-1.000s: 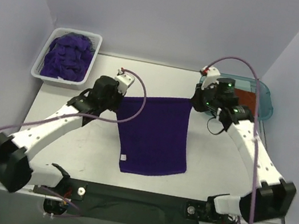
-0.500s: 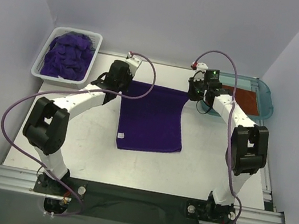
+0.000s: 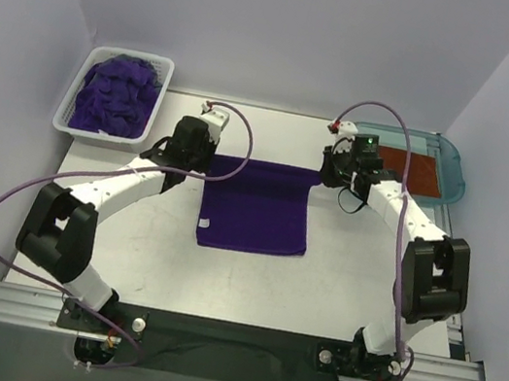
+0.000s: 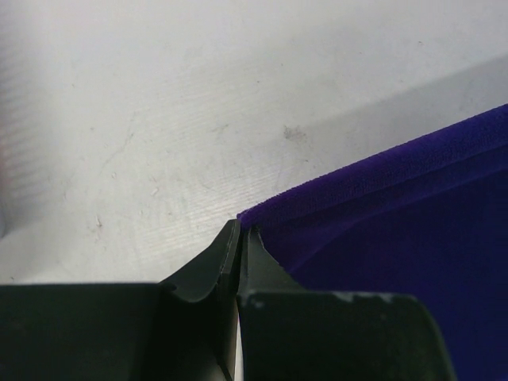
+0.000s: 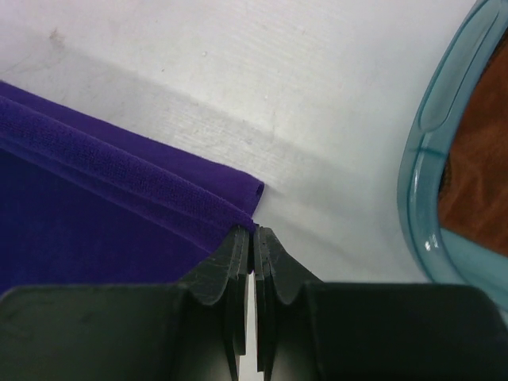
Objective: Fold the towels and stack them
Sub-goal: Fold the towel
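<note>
A deep purple towel (image 3: 257, 206) lies partly on the white table, its far edge held up at both corners. My left gripper (image 3: 204, 152) is shut on the far left corner; the left wrist view shows the fingertips (image 4: 238, 236) pinching the towel (image 4: 397, 230). My right gripper (image 3: 322, 171) is shut on the far right corner, its jaws nipping the towel's hem (image 5: 159, 190) in the right wrist view. A rust-orange towel (image 3: 414, 167) lies in the teal tray (image 3: 454, 176). More purple towels (image 3: 113, 95) are heaped in the white basket (image 3: 73, 129).
The basket stands at the far left corner and the teal tray (image 5: 425, 175) at the far right, close to my right gripper. Grey walls rise behind the table. The arm bases sit at the near edge.
Both grippers carried the towel's top edge away from the bases, then drew slightly back and lowered. The towel's far edge came lower but is still held above the table.
</note>
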Controlling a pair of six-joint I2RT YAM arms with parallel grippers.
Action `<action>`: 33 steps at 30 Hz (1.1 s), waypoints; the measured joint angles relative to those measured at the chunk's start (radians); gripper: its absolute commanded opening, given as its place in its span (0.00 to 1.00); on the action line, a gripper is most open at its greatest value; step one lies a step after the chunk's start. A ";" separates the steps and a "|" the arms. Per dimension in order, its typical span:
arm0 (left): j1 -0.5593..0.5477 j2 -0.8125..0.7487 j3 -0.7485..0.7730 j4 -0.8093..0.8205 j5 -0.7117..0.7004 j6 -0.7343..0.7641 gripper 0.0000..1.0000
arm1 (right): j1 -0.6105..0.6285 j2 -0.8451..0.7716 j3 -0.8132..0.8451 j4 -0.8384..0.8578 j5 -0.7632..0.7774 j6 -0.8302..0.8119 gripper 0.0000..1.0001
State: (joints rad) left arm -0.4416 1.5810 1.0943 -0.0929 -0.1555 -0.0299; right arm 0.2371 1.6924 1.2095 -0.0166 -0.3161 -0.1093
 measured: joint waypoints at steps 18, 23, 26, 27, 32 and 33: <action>-0.087 -0.235 -0.277 -0.166 0.035 -0.247 0.00 | 0.034 -0.323 -0.336 -0.091 -0.016 0.264 0.00; -0.092 -0.194 -0.325 -0.174 0.045 -0.322 0.00 | 0.034 -0.306 -0.403 -0.121 -0.056 0.385 0.00; -0.101 -0.145 -0.325 -0.181 0.056 -0.354 0.01 | 0.032 -0.254 -0.428 -0.126 -0.061 0.428 0.00; -0.103 -0.132 -0.326 -0.184 0.059 -0.363 0.02 | 0.031 -0.233 -0.433 -0.128 -0.061 0.438 0.00; -0.107 -0.106 -0.332 -0.196 0.063 -0.399 0.14 | 0.030 -0.154 -0.435 -0.137 -0.076 0.462 0.08; -0.107 -0.107 -0.332 -0.196 0.064 -0.403 0.17 | 0.030 -0.149 -0.436 -0.137 -0.080 0.464 0.09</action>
State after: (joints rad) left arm -0.5488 1.4742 0.7628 -0.2890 -0.0914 -0.4332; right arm 0.2672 1.5433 0.7738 -0.1535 -0.3962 0.3550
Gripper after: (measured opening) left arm 0.122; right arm 0.069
